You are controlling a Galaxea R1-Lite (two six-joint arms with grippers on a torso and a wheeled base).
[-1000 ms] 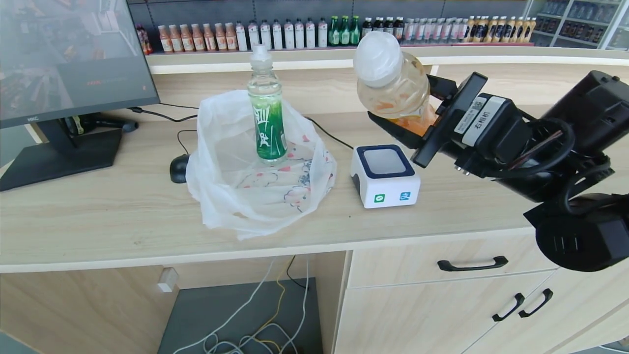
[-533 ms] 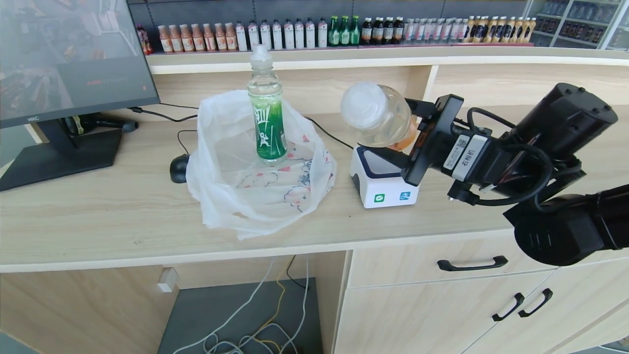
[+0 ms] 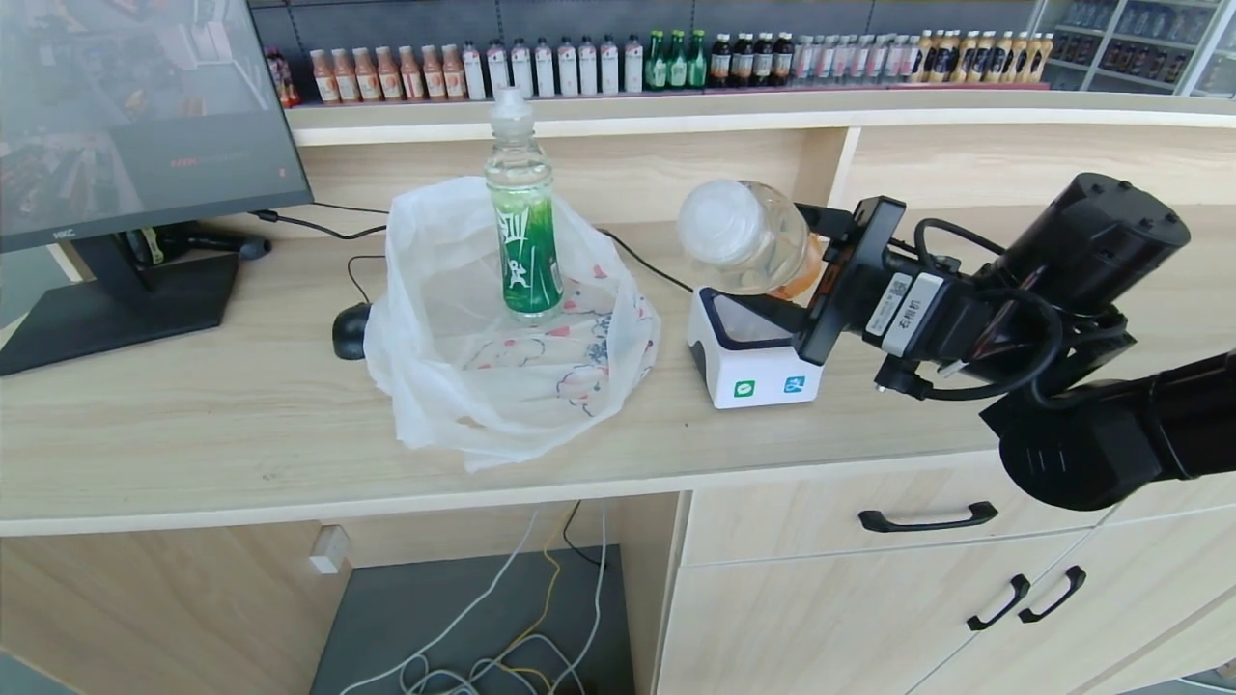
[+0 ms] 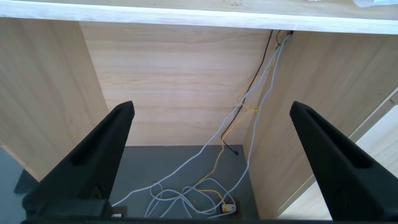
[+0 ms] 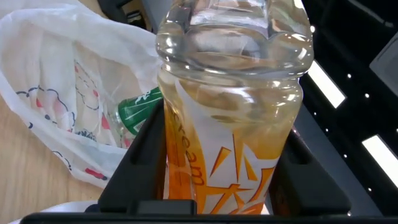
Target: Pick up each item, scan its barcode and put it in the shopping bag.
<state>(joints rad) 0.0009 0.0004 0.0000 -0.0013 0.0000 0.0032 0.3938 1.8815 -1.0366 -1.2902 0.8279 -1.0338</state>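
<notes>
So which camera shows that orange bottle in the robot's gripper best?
The right wrist view: the orange bottle sits close up, label plain, between the fingers of the right gripper. The head view shows it cap-first, tilted above the scanner. The left wrist view faces cables under the counter.

The light wooden counter (image 3: 193, 425) carries a monitor (image 3: 135, 145), mouse (image 3: 350, 331), shopping bag (image 3: 435, 367) and white scanner (image 3: 748, 372).

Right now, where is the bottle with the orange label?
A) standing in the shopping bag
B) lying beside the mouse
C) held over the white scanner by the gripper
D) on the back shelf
C: the right gripper is shut on the orange-label bottle, holding it tilted above the barcode scanner.
</notes>
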